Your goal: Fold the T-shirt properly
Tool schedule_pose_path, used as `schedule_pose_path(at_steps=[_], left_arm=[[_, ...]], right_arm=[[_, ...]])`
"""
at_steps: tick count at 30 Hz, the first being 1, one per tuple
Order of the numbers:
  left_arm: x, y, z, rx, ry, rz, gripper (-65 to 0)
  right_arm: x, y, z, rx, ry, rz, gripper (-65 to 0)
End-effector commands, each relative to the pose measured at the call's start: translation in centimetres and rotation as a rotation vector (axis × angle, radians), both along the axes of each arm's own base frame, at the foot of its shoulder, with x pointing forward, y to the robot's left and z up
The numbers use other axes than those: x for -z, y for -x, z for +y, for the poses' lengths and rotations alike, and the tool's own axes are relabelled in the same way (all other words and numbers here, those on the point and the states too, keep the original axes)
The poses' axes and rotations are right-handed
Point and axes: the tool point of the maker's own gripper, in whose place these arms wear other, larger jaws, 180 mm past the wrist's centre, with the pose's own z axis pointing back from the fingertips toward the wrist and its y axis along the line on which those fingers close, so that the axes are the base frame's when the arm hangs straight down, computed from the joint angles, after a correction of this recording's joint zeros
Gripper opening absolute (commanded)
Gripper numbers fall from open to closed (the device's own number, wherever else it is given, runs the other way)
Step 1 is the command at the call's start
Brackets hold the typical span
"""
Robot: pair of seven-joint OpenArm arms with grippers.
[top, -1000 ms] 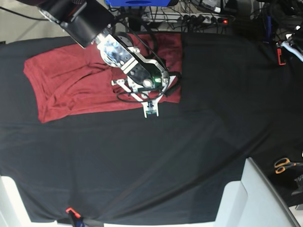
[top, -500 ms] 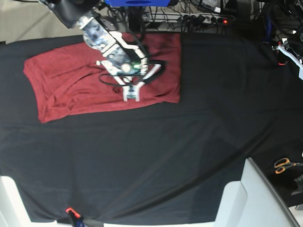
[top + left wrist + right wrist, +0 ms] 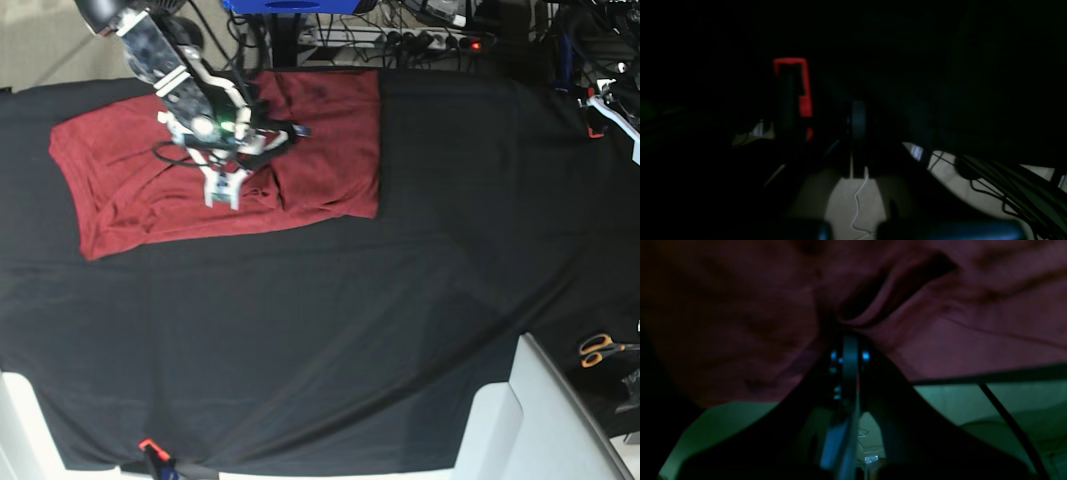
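The shirt (image 3: 300, 150) lies partly folded on the far left part of the black worktop (image 3: 400, 320), a rumpled red block with wrinkles and a raised fold under the arm. It looks soft, thin and light; I'd expect it to drape and slide on itself rather than hold a crease, so it wants taking by an edge, hem or corner, not the slack middle.

The right claw (image 3: 222, 190) hangs over the cloth. From its own camera the jaws look pressed together, their tip right at a puckered ridge, though I cannot tell whether any fabric is pinched between them. The left claw (image 3: 855, 133) is off at the far right, shut above the worktop.

No print, label or writing is readable anywhere.
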Motion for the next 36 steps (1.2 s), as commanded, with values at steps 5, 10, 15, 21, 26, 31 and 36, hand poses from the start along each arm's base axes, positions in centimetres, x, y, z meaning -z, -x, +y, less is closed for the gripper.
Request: schedule_pose_path(at_steps=[5, 10, 15, 21, 26, 31, 36], left_arm=[[-1.1, -0.7, 0.6, 0.014, -0.023, -0.031, -65.0], [-1.0, -0.6, 0.6, 0.013, -0.022, -0.03, -65.0], [-1.0, -0.4, 0.7, 0.009, -0.023, -0.027, -65.0], [-1.0, -0.2, 0.8, 0.008, -0.025, -0.023, -65.0], [-1.1, -0.6, 0.7, 0.012, -0.024, -0.031, -65.0], [-1.1, -0.7, 0.6, 0.013, -0.023, -0.03, -65.0], [-1.0, -0.6, 0.6, 0.013, -0.022, -0.03, -65.0]], right_arm=[[-4.0, -1.6, 4.4, -0.049, -0.126, -0.106, -64.8], [-2.9, -2.2, 8.0, -0.13, -0.119, -0.066, -64.8], [-0.5, -3.0, 8.5, -0.131, -0.059, -0.046, -64.8], [1.1, -2.3, 7.5, -0.127, -0.017, -0.017, -64.8], [2.1, -0.9, 5.6, -0.125, 0.014, 0.009, -64.8], [1.4, -0.8, 3.3, -0.067, 0.007, -0.012, -64.8], [0.7, -1.1, 1.2, -0.04, 0.017, -0.022, -64.8]])
